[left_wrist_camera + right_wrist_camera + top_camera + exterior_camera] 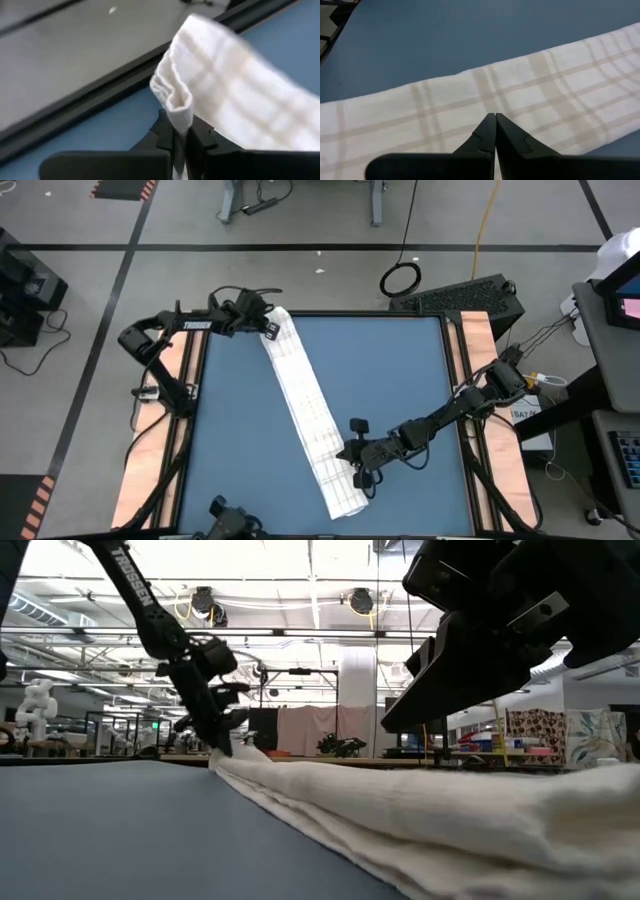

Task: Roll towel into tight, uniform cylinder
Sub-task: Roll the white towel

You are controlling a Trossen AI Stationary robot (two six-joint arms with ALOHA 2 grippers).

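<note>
Clearly the left gripper [181, 137] has clenched on the far end of the towel [308, 410], its two dark fingers pinching a bunched fold of the cloth, as the left wrist view shows it standing up out of the jaws. That grip sits at the far left corner of the worktop [400, 380], right by its edge, and it probably serves to start the roll from that end, or to lift the end so that it can be turned over onto itself.

The right gripper [350, 452] is clenched on nothing, its fingers pressed together tip to tip. It hangs over the towel's nearer stretch, towards the near edge of the worktop, and whether it presses on the cloth I cannot tell. Most likely it is there to pin the strip, so that a pull at the far end does not drag it all along.

Outward from both, the towel lies folded into a long narrow strip, running aslant from the far left corner down to the near edge, flat and not yet rolled
</note>
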